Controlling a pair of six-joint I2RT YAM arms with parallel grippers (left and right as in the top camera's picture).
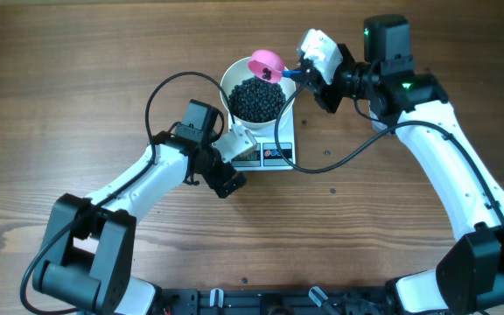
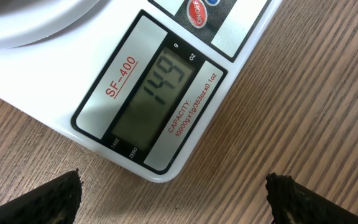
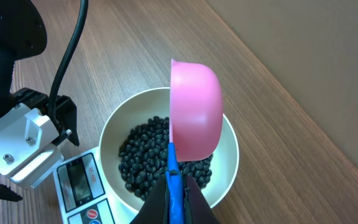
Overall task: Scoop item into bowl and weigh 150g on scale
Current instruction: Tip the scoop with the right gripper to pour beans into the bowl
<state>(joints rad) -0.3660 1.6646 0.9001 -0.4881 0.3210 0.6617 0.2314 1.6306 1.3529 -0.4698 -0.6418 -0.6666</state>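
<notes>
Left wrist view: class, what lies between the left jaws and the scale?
Bare wooden table only. In the left wrist view the open left gripper hangs just short of the scale, with nothing in the gap.

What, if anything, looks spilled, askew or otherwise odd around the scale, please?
Nothing stands out. The beans nearly all lie inside the bowl, which sits on the scale; none show on the table. The pink scoop is tipped over the bowl, as when pouring. The display reads 149.
</notes>
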